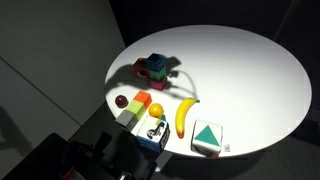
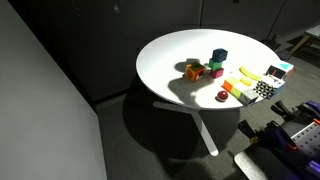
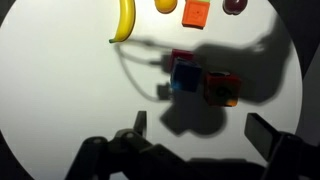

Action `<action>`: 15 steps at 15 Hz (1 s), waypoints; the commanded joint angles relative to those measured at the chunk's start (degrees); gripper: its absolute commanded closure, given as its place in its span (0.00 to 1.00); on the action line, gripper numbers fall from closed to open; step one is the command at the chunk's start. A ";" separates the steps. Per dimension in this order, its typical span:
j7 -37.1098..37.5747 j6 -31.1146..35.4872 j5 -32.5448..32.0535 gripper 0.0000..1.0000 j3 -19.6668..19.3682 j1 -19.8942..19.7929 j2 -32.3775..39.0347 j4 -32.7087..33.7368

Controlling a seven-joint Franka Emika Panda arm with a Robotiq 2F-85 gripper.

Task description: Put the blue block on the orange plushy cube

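Observation:
The blue block [image 1: 155, 62] sits on top of a small cluster with a green and a pink block near the table's middle. It also shows in an exterior view [image 2: 219, 55] and in the wrist view [image 3: 183, 75], in shadow. The orange plushy cube [image 1: 141, 99] lies apart from it near the table edge, between a dark red ball and an orange-yellow ball; the wrist view shows it at the top edge [image 3: 195, 12]. My gripper [image 3: 200, 130] is open and empty, hovering above the table just short of the blue block. The arm is out of both exterior views.
A red-orange cube [image 3: 222, 88] lies right beside the blue block. A banana [image 1: 185, 115], a dark red ball [image 1: 120, 101], an orange-yellow ball [image 1: 155, 109], a blue-and-white box [image 1: 153, 130] and a white box with a green triangle [image 1: 207, 138] lie near the edge of the round white table [image 1: 250, 70].

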 commanded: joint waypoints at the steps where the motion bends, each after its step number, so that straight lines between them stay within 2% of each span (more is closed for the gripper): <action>1: 3.10 -1.63 0.62 0.00 0.91 -0.64 2.88 2.71; 6: 3.85 -2.53 0.78 0.00 1.34 -0.60 4.94 3.15; 7: 2.81 -0.61 0.13 0.00 1.37 -0.65 3.79 1.00; 15: 2.85 -0.62 0.13 0.00 1.49 -0.62 4.16 0.94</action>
